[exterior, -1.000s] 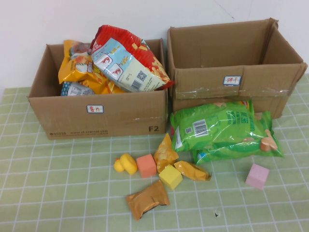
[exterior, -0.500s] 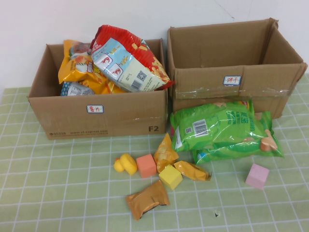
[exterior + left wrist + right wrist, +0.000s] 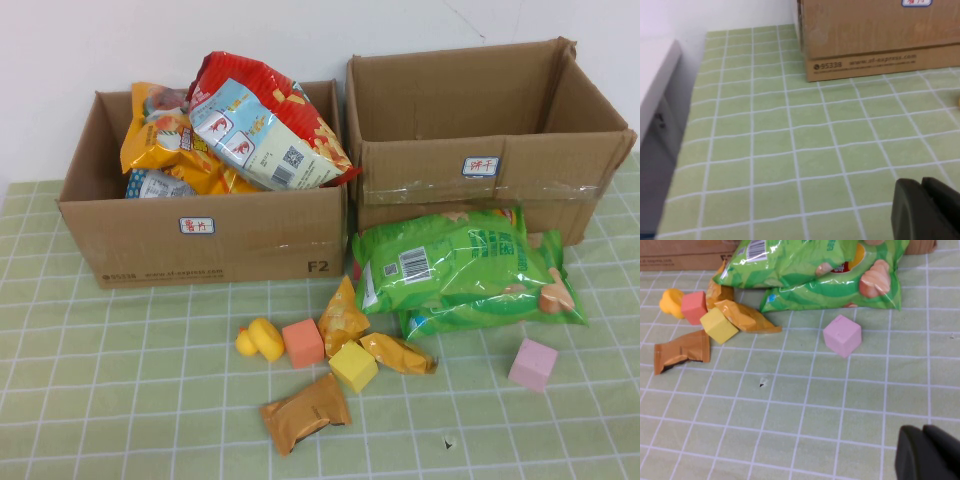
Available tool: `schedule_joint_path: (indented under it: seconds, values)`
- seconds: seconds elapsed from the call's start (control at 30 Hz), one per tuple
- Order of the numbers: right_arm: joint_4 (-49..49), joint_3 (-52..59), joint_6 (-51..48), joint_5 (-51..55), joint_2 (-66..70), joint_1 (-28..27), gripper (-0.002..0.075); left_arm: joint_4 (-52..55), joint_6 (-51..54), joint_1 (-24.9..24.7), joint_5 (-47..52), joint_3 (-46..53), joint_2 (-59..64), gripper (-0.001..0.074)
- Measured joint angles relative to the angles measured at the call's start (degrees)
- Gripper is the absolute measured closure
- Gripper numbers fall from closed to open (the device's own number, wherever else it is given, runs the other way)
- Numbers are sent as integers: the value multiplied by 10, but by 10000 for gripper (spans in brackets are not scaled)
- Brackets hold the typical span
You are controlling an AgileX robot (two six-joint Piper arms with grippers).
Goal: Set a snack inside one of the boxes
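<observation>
Neither arm shows from above. The right pincer hangs over bare desk near the pink cube, fingers pressed together; the left pincer likewise, near the full left box. The green snack bags lie touching the empty right box; best open wide and grip one bag's edge.

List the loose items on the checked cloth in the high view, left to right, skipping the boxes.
Yellow rubber duck → orange cube → yellow cube → green snack bags → pink cube. The brown and orange packets overlap that span, so they are left out. Neither pincer shows there.
</observation>
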Motion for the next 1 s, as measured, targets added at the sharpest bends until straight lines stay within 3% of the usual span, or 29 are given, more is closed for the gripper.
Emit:
schedule_joint_path:
  seconds: [0.73, 1.0]
  values:
    - [0, 0, 0, 0, -4, -1, 728, 24, 3, 0, 0, 0, 0, 736]
    - [-38, 54, -5, -61, -48, -146, 728, 24, 5, 0, 0, 0, 0, 736]
